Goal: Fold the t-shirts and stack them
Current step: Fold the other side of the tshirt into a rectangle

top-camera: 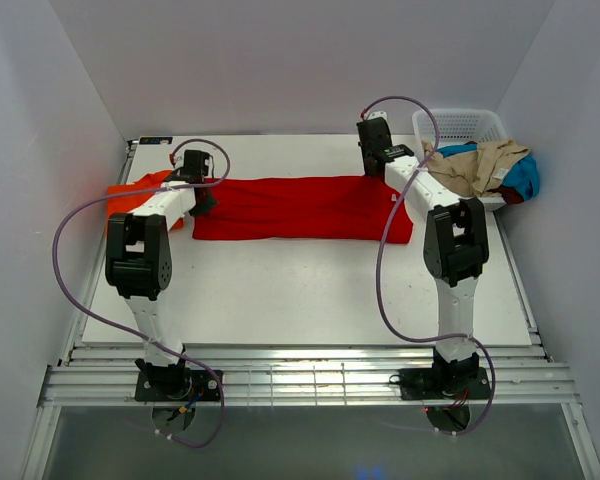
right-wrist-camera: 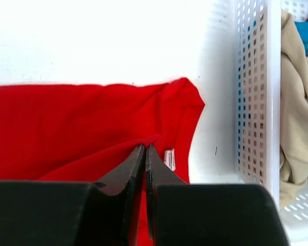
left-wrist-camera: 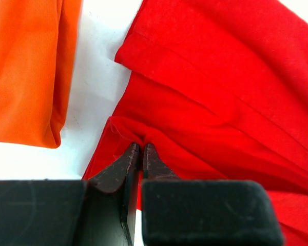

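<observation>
The red t-shirt point(top-camera: 300, 207) lies as a long folded strip across the middle of the table. To its left, the folded orange t-shirt point(top-camera: 130, 198) sits by the table's left edge. My left gripper point(top-camera: 204, 205) is shut on the strip's left end. In the left wrist view its tips point(left-wrist-camera: 141, 146) pinch a raised fold of red cloth point(left-wrist-camera: 220, 92), with the orange t-shirt point(left-wrist-camera: 25, 66) apart to the left. My right gripper point(top-camera: 380, 172) is shut on the right end. In the right wrist view its tips point(right-wrist-camera: 145, 147) pinch a ridge of red cloth point(right-wrist-camera: 66, 123) beside a white tag point(right-wrist-camera: 169, 158).
A white lattice basket point(top-camera: 460, 125) stands at the back right, with beige cloth point(top-camera: 480, 165) and blue cloth point(top-camera: 525, 180) spilling over its rim. It is close to the shirt's right end point(right-wrist-camera: 254, 92). White walls enclose the table on three sides.
</observation>
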